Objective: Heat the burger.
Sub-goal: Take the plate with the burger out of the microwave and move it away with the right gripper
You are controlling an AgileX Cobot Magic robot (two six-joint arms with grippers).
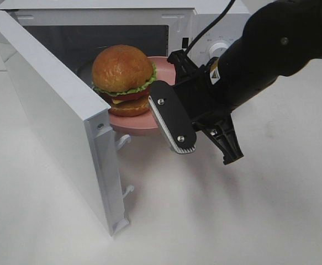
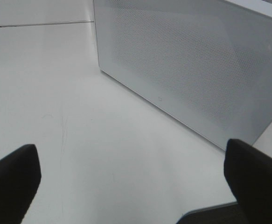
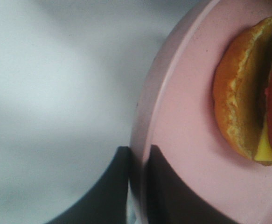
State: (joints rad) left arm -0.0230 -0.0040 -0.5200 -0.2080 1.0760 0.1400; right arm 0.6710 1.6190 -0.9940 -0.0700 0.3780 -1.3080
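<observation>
Burger [image 1: 123,77] is seen intact: glossy brown domed bun, green lettuce frill, red and yellow layers, lower bun beneath. It is seated upright on a pink plate [image 1: 133,126], held at the open mouth of the white microwave [image 1: 149,22], just beside the swung-out door [image 1: 61,110]. Right pincer [image 3: 138,186] is pinched on the plate rim, fingers above and below the edge; burger is set just beyond it, not touched. Left pincer [image 2: 131,177] is spread wide over the white surface [image 2: 80,116], nothing held.
</observation>
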